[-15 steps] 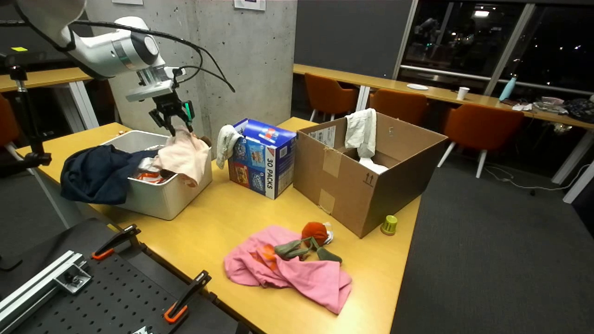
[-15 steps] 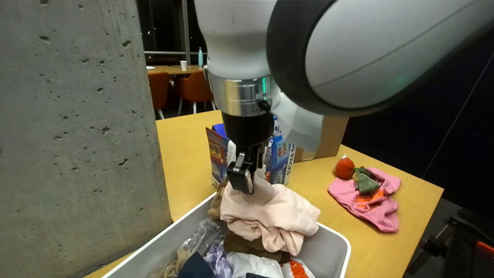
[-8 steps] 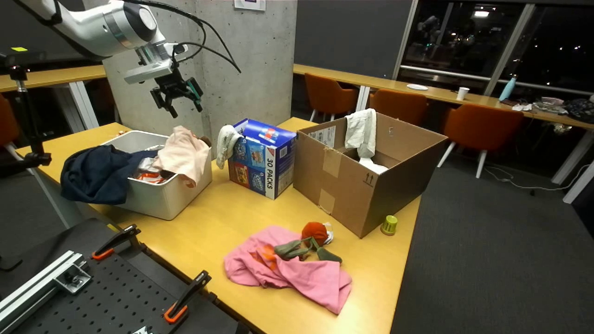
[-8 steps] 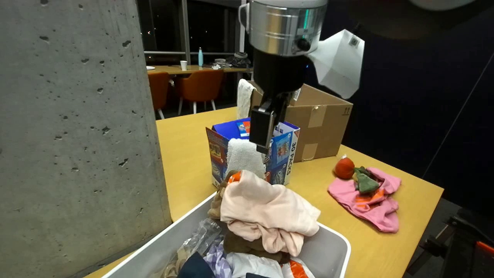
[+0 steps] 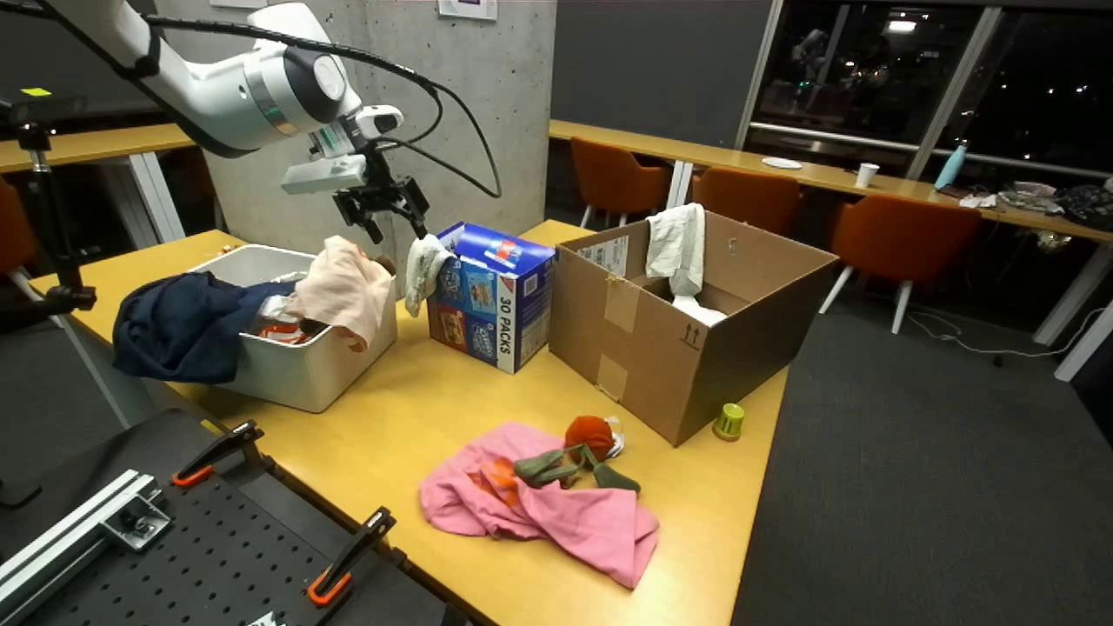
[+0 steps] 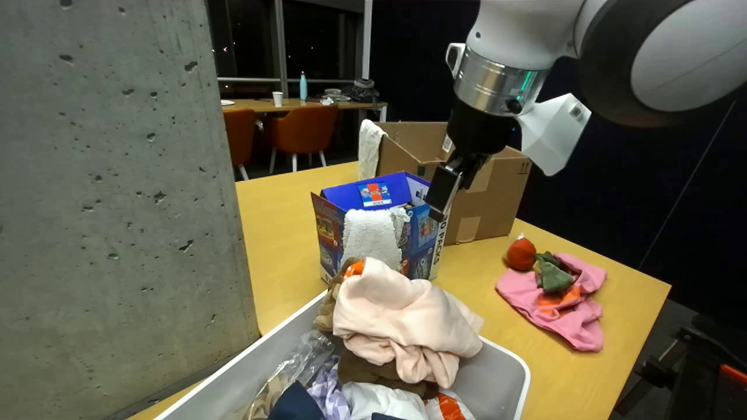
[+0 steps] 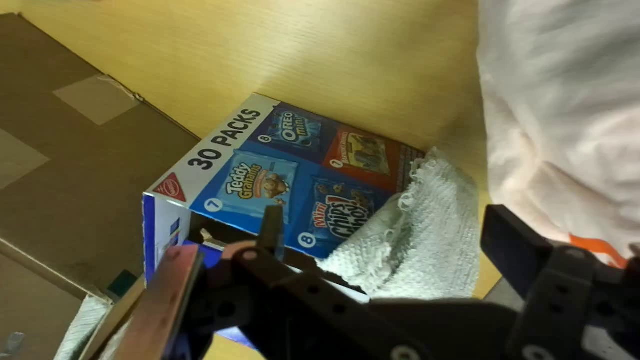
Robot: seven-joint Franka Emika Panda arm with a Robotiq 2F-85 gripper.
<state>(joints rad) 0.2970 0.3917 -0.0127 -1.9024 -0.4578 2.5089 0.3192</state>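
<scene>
On the table (image 5: 417,409), a green cup (image 5: 729,422) shows only in an exterior view; fingers (image 7: 515,245) spread wide near white cloth (image 7: 440,240).

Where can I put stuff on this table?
Bare yellow tabletop lies between the white plastic bin, blue cardboard snack box and crumpled pink cloth; also between snack box and grey concrete pillar. It's crowded between snack box and brown cardboard box.
</scene>
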